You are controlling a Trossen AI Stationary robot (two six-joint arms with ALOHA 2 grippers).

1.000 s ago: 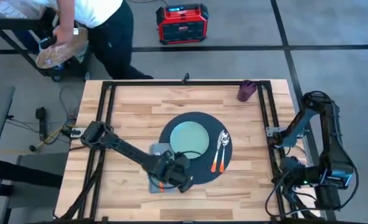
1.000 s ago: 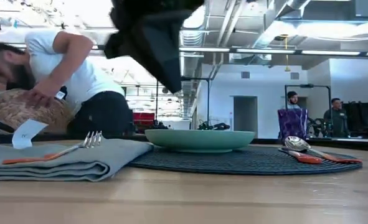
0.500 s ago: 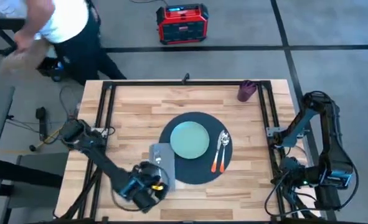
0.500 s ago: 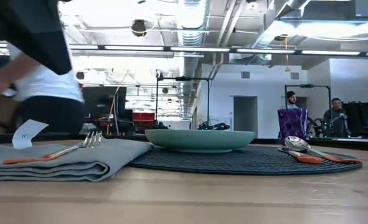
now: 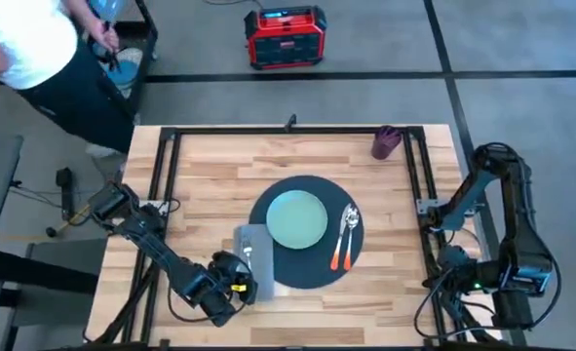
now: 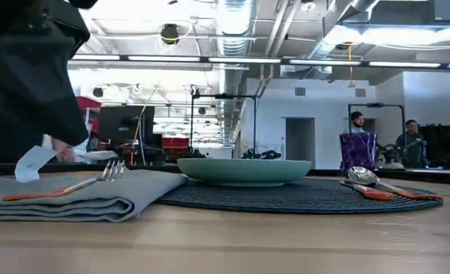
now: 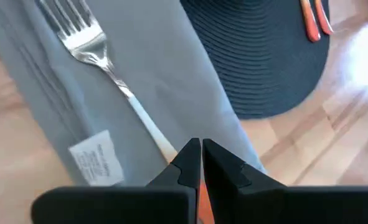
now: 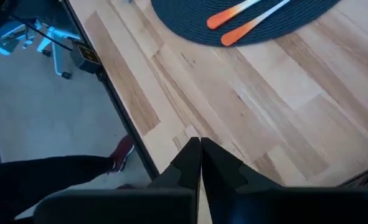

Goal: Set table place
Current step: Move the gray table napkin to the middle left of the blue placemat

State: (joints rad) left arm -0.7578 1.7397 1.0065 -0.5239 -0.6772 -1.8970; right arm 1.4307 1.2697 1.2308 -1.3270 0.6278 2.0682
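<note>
1. Overhead, the high view is showing the square light-wood butcher-block counter [image 5: 210, 185] carrying the round dark woven placemat [image 5: 312, 265] at its middle. A pale green round plate [image 5: 296, 217] is sitting on the mat, with an orange-handled knife and spoon lying on the mat to its right and a grey folded napkin [image 5: 252, 255] overlapping the mat's left edge. The left hand [image 5: 227, 288] is hanging over the counter's near-left part, just beside the napkin's near end. The right arm is waiting folded off the counter's right edge; its hand is not clearly showing here. A purple cup [image 5: 385, 142] is standing at the far-right corner.

2. Level with the counter, the low view is showing an orange-handled steel fork [image 6: 65, 187] lying along the top of the napkin, the plate sitting on the mat, and the knife and spoon resting at the right.

3. Closely, the left wrist view is showing the left hand's fingers [image 7: 187, 163] pressed together and gripping nothing. The fork is pointing tines-away from the hand, its long axis running along the napkin, handle end nearest. The left hand looks far nearer than the right.

4. Lastly, the right wrist view is showing the right hand [image 8: 200, 163] closed and empty above the counter's near-right edge, with the knife and spoon handles and mat edge well beyond it.
</note>
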